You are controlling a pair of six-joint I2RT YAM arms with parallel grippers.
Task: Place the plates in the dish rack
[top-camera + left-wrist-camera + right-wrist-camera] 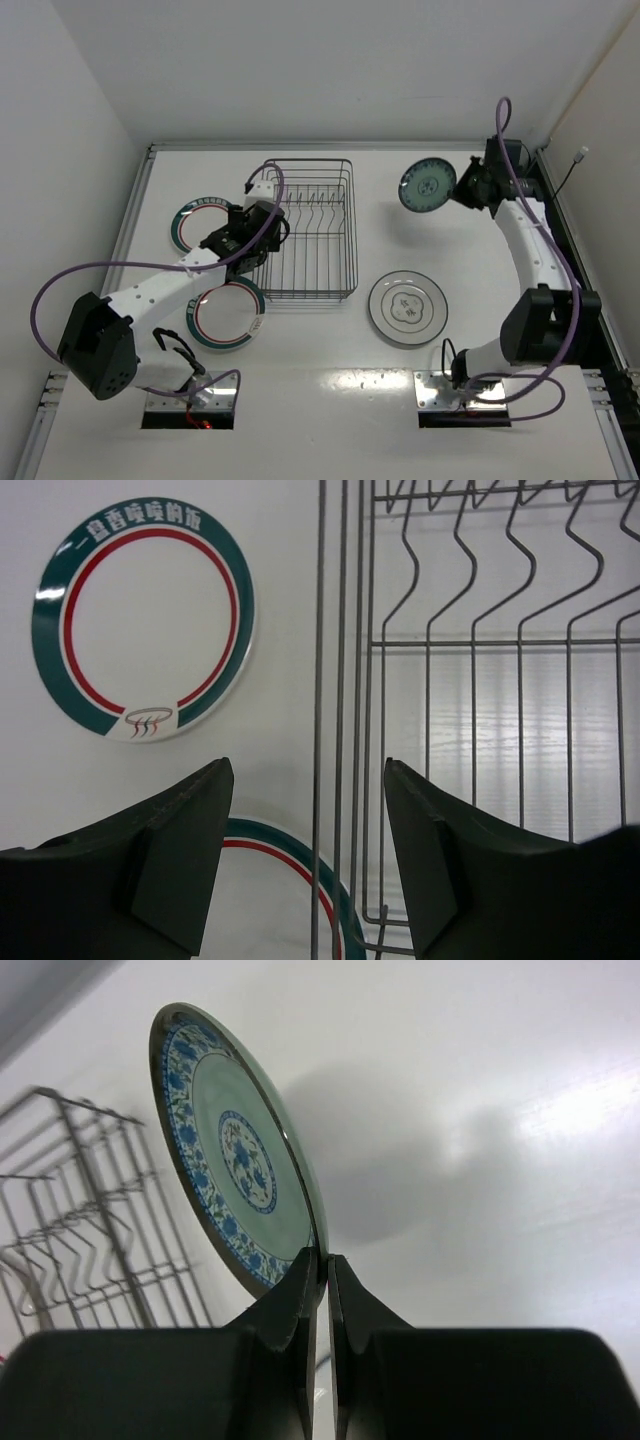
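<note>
The dark wire dish rack (352,230) stands mid-table, with no plates in it. Two white plates with green rims lie left of it, one further back (188,226) and one nearer (228,316). A pale grey-white plate (407,308) lies right of the rack. My left gripper (245,236) is open and empty over the rack's left side; in the left wrist view its jaws (308,770) stand either side of the rack's side wires (470,642), with both green-rimmed plates (145,620) (270,900) below. My right gripper (466,185) (326,1255) is shut on the rim of a teal plate with blue pattern (428,186) (235,1150), held tilted above the table right of the rack (108,1222).
White walls close in the table at the back and both sides. A black rail (560,215) runs along the right edge. The arm bases (190,395) (465,385) sit at the near edge.
</note>
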